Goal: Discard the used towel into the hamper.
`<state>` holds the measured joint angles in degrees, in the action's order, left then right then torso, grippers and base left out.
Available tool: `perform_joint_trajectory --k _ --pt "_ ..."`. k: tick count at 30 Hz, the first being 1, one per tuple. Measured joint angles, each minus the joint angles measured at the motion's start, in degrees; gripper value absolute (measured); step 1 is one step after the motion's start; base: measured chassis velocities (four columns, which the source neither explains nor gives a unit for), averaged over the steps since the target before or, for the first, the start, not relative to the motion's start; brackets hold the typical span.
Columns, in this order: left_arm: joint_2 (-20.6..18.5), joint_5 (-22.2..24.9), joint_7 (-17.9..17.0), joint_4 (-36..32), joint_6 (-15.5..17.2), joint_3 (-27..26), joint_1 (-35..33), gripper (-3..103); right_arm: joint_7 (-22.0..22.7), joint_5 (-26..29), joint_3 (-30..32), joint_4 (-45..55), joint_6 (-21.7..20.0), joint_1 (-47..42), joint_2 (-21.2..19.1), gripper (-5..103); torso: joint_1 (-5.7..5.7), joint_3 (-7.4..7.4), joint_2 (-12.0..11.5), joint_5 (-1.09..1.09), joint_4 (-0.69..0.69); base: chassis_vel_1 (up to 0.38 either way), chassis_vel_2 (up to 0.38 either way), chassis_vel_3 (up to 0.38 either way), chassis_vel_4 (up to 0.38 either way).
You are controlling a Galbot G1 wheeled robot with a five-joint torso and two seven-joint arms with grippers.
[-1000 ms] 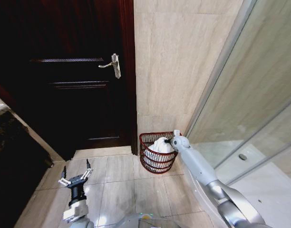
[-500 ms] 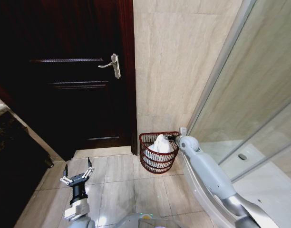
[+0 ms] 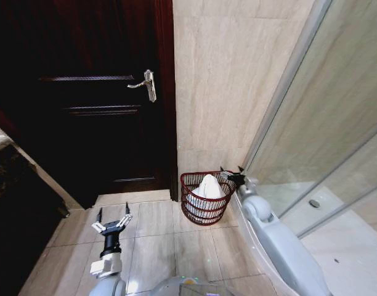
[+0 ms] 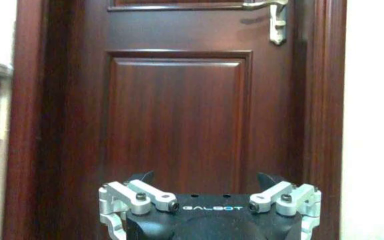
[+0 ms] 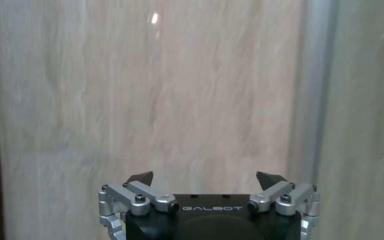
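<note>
The hamper stands on the floor in the corner between the door and the tiled wall. Inside it the white towel sits as a soft peak above the rim. It looks light and limp, so any fold would do for taking hold. The right gripper is just beside the rim, fingers spread and empty. The left gripper hangs low over the floor, also spread and empty.
</note>
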<state>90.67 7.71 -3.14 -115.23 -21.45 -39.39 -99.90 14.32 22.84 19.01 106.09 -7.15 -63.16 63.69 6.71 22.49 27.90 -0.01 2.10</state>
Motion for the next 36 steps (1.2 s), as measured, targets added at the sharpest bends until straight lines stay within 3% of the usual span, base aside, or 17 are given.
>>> perform_joint_trajectory --k 6,8,11,23,36 --pt "-1.97 3.40 2.79 -2.16 8.51 1.57 3.05 100 -2.78 -6.86 9.60 9.56 1.83 -13.39 4.72 100 0.00 0.00 0.00 0.04 -0.01 0.000 0.000 0.000 0.000" --pt "-2.15 3.53 3.00 -2.51 9.62 1.93 3.45 100 -3.59 -7.57 10.82 10.92 1.92 -15.51 6.11 100 0.00 -0.01 0.00 0.00 -0.02 0.000 0.000 0.000 0.000" --pt "-2.67 3.54 3.49 -4.81 13.53 3.49 3.92 100 -6.71 -9.61 14.90 15.49 3.61 -22.53 11.29 100 0.00 0.00 0.00 0.04 0.01 0.000 0.000 0.000 0.000" --pt "-4.13 0.26 3.73 -8.12 17.93 6.69 7.93 100 -10.74 -14.01 19.36 24.18 10.95 -39.10 19.36 100 0.00 0.00 0.00 0.00 -0.01 0.000 0.000 0.000 0.000" --pt "-2.62 -1.10 5.83 -9.81 17.21 8.28 6.58 100 -9.67 -16.91 17.33 28.17 11.21 -42.52 21.80 100 0.00 0.00 0.00 0.01 0.00 0.000 0.000 0.000 0.000"
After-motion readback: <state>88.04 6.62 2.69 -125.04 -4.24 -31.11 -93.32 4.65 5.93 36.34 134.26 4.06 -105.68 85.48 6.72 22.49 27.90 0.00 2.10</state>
